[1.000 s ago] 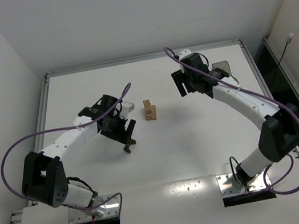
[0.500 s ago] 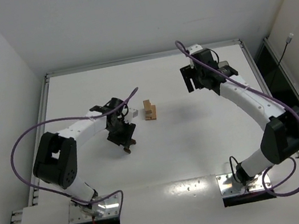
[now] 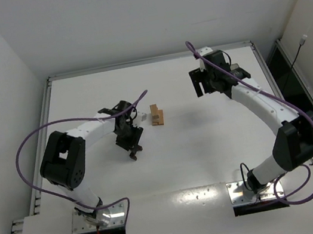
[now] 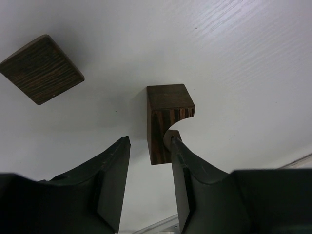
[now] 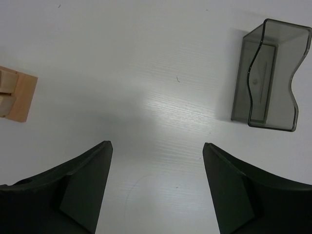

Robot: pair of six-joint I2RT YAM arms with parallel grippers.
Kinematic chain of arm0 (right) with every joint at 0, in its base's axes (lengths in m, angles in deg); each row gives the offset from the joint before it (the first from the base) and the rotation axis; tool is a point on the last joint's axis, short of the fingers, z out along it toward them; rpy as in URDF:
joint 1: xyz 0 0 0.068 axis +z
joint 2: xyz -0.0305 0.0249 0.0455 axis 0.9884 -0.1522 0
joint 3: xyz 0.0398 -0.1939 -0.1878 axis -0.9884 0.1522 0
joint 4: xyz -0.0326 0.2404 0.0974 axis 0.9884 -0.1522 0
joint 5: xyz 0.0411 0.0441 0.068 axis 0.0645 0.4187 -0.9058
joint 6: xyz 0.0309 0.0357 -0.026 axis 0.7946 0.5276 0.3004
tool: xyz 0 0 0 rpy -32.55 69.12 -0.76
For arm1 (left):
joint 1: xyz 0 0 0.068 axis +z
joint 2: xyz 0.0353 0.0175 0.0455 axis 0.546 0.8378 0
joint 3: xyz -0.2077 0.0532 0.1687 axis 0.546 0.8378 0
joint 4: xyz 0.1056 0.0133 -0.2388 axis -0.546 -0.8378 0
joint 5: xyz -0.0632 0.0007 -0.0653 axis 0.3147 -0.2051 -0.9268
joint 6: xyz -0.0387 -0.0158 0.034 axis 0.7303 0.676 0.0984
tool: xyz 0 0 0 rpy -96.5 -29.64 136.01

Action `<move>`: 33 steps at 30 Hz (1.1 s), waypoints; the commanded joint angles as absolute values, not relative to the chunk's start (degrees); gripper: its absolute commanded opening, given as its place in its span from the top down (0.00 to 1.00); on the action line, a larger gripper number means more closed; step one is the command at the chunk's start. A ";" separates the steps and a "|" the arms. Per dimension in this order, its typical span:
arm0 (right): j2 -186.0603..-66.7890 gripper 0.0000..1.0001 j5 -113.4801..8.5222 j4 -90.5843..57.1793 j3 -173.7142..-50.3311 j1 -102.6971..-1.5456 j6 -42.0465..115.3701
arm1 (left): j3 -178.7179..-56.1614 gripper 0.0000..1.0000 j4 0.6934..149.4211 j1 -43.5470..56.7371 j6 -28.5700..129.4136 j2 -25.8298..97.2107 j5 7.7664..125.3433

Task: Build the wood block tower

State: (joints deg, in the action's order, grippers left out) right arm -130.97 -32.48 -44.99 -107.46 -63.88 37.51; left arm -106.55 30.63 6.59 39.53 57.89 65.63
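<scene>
A dark brown notched block (image 4: 165, 114) lies on the white table. Its near end is between the fingertips of my left gripper (image 4: 148, 140). The jaws are open: the right finger touches the block at its notch and a gap stays on the left side. A second dark brown flat block (image 4: 41, 69) lies to the upper left. In the top view my left gripper (image 3: 133, 149) hangs just left of the small light tan block stack (image 3: 156, 116). My right gripper (image 5: 156, 144) is wide open and empty above bare table, with the tan stack (image 5: 14, 95) at its left.
A dark translucent plastic bin (image 5: 270, 75) stands to the right of my right gripper (image 3: 200, 85); in the top view the arm mostly hides it. The table's raised rim (image 3: 147, 61) runs along the far edge.
My left arm has folded its elbow inward while its gripper came down to the dark blocks. My right gripper has moved a little right and away from the tan stack.
</scene>
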 commanded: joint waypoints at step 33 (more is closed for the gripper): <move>-142.01 0.24 -86.92 -56.60 -120.47 -85.28 26.53 | -81.62 1.00 64.49 -25.76 7.59 13.04 107.06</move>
